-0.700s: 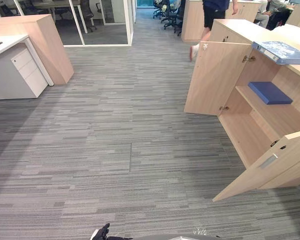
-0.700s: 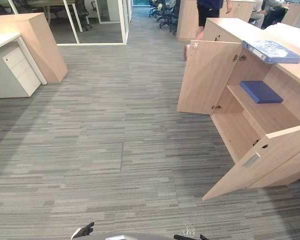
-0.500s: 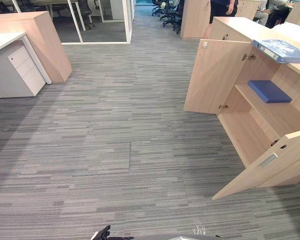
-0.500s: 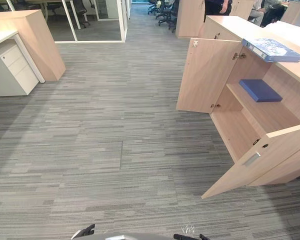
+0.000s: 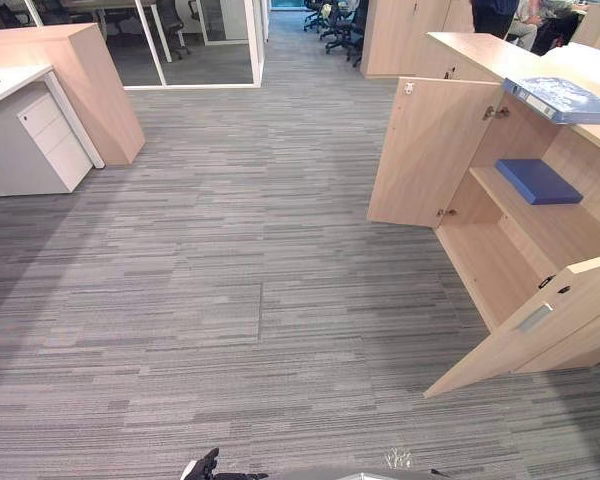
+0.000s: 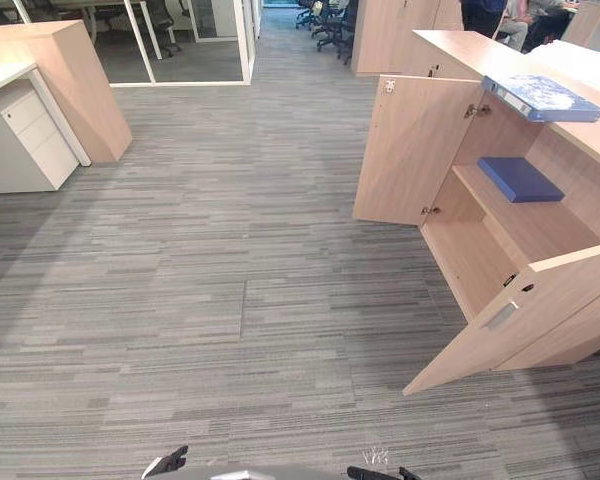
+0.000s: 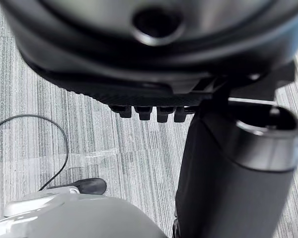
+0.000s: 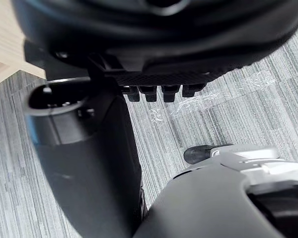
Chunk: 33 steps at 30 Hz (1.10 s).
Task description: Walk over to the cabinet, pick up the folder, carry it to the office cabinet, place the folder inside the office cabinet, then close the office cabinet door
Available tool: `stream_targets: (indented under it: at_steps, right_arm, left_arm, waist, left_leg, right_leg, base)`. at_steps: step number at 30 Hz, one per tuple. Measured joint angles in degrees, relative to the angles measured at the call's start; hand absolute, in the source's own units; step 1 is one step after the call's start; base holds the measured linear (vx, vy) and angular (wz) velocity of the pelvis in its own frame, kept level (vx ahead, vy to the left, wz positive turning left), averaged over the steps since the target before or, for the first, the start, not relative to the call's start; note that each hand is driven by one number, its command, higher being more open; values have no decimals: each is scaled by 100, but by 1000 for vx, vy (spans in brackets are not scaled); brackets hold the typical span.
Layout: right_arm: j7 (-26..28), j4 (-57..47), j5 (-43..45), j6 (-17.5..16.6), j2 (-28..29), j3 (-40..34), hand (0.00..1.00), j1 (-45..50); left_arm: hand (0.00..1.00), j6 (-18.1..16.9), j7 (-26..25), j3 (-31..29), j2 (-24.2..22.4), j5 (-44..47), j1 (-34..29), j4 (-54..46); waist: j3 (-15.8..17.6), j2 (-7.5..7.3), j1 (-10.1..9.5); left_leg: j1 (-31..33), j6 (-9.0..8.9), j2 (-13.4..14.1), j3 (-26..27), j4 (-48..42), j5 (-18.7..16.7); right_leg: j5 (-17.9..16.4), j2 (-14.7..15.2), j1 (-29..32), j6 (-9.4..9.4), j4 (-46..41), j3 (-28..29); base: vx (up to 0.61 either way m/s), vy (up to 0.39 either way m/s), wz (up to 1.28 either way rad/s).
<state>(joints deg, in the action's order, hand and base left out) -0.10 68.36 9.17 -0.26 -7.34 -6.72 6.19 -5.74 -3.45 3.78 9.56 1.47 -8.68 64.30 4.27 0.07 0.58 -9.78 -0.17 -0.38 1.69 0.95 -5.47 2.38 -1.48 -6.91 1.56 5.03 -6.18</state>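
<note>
You are walking toward open office cabinet (image 5: 490,270): be steering wide of near door (image 5: 540,325), squaring to blue folder (image 5: 538,182) on shelf (image 5: 570,228). Your left hand (image 7: 139,74), right hand (image 8: 164,64) hanging relaxed, empty.

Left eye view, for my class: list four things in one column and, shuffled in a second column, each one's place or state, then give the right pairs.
1. pale blue folder
2. dark blue folder
3. white drawer unit
4. cabinet door

A. swung open
B. on the shelf inside the cabinet
C. under the desk at the far left
D. lying on top of the cabinet

Pairs: 1-D, 2-B, 3-C, 4-A.
</note>
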Motion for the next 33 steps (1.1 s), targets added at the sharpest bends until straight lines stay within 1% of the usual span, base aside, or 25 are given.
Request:
stream_targets:
  at_steps: [5, 9, 17, 20, 21, 22, 23, 24, 25, 26, 27, 28, 29, 30, 31, 32, 33]
  right_arm:
    - [-103, 0, -4, -8, 33, -1, 100, -21]
    - [-128, 0, -8, -8, 44, -3, 100, -27]
    - [-39, 0, -3, 1, 37, -2, 100, -29]
    - [11, -1, -1, 4, 33, -2, 100, -55]
    - [17, 0, 2, 4, 46, 7, 100, -93]
    - [20, 0, 3, 4, 49, 9, 100, -97]
    - [26, 0, 5, 3, 48, 9, 100, -98]
    - [41, -1, 11, -3, 38, 3, 100, -111]
    - [53, 3, 34, 1, 18, -15, 100, -154]
    - [56, 0, 55, 2, 22, -77, 100, -162]
    - [69, -18, 68, 4, 7, -105, 100, -168]
    - [72, -33, 110, 9, -60, -108, 100, -188]
    - [71, -9, 124, 8, -103, -104, 100, -198]
    - [69, -1, 130, 13, -109, -104, 100, -215]
    - [65, 3, 181, 26, -107, -103, 100, -221]
    - [62, 19, 197, 41, -109, -108, 100, -238]
    - [60, 46, 197, 49, -112, -109, 100, -254]
  left_arm:
    - [100, -8, -75, 0, 18, -9, 10, -11]
    - [100, -10, -119, 0, 22, -9, 13, -12]
    - [100, -9, -40, -2, 30, 16, 16, -11]
    - [100, -9, -10, -18, 34, 23, 46, -10]
    - [100, -10, -6, -74, 47, 33, 101, -12]
    - [100, -11, -3, -92, 54, 59, 120, -19]
    - [100, -12, 8, -127, 52, 84, 122, -62]
    - [100, -17, 25, -190, 33, 149, 115, -160]
    - [100, -33, 45, -306, -3, 203, 115, -274]
    - [100, -47, 92, -543, -58, 307, 91, -442]
    - [100, -47, 116, -691, -120, 311, 65, -563]
    - [100, -51, 126, -940, -277, 323, 0, -810]
    - [100, -68, 132, -1051, -322, 416, -55, -949]
    - [100, -99, 136, -1094, -342, 473, -89, -1017]
    - [100, -169, 134, -1116, -346, 595, -139, -1110]
    - [100, -186, 128, -1112, -373, 696, -142, -1140]
    - [100, -192, 121, -1112, -370, 704, -132, -1148]
  waist:
    - [34, -48, 1]
    - [42, -59, 1]
    - [48, -65, 2]
    - [116, -70, 3]
    - [195, -115, 3]
    - [212, -126, 3]
    - [226, -115, 2]
    - [254, -90, -1]
    - [352, -26, -18]
    - [467, 29, -24]
    - [483, 67, -32]
    - [550, 165, -41]
    - [612, 195, -71]
    - [620, 196, -75]
    - [625, 179, -76]
    - [651, 143, -75]
    - [654, 131, -75]
  left_leg:
    - [-7, -1, -5, 15, 21, 0]
    - [-9, -1, -6, 17, 32, 0]
    - [46, 0, -7, 32, 35, 0]
    - [60, -2, -5, 45, 27, -1]
    - [200, -91, -2, 48, -245, -139]
    - [329, -93, 10, 49, -486, -253]
    - [495, -109, 37, 54, -801, -409]
    - [755, -159, 99, 80, -1310, -673]
    - [1043, -371, 235, 165, -2082, -935]
    - [1493, -448, 349, 291, -3201, -980]
    - [1743, -432, 432, 315, -3785, -933]
    - [2165, -196, 591, 311, -4854, -632]
    - [2515, -49, 657, 336, -5617, -312]
    - [2650, -19, 687, 357, -5900, -347]
    - [2907, -12, 719, 399, -6185, -463]
    - [3081, -35, 734, 418, -6060, -585]
    - [3141, -76, 739, 420, -5812, -612]
  right_leg:
    - [5, 1, 9, -6, 0, 1]
    - [6, 1, 13, -6, 0, 0]
    - [9, 1, 77, -10, 2, 11]
    - [13, -5, 84, -17, 3, 25]
    - [18, 5, 96, -24, -8, 29]
    - [16, 2, 114, -26, -15, 29]
    - [0, -15, 138, -42, -14, 35]
    - [-53, -61, 171, -110, -6, 42]
    - [-119, -124, 112, -233, 2, 24]
    - [-156, -159, 21, -291, -22, 24]
    - [-186, -187, 4, -333, -88, 25]
    - [-348, -247, -26, -401, -330, 79]
    - [-536, -219, -34, -428, -591, 184]
    - [-624, -167, -43, -425, -708, 213]
    - [-787, -22, -51, -369, -892, 300]
    - [-872, 161, -121, -321, -951, 385]
    - [-916, 265, -148, -265, -956, 420]
  base:
    - [0, 0, 0]
    - [0, 0, 0]
    - [-4, 0, 0]
    - [0, 0, 0]
    - [0, 0, 0]
    - [0, 0, 0]
    - [-33, 1, -1]
    - [-44, 8, -7]
    - [-35, 17, -12]
    - [-22, 15, -12]
    - [30, 25, -19]
    - [73, 51, -30]
    - [101, 70, -36]
    - [121, 98, -36]
    - [157, 113, -30]
    - [168, 124, -27]
    - [202, 154, -24]
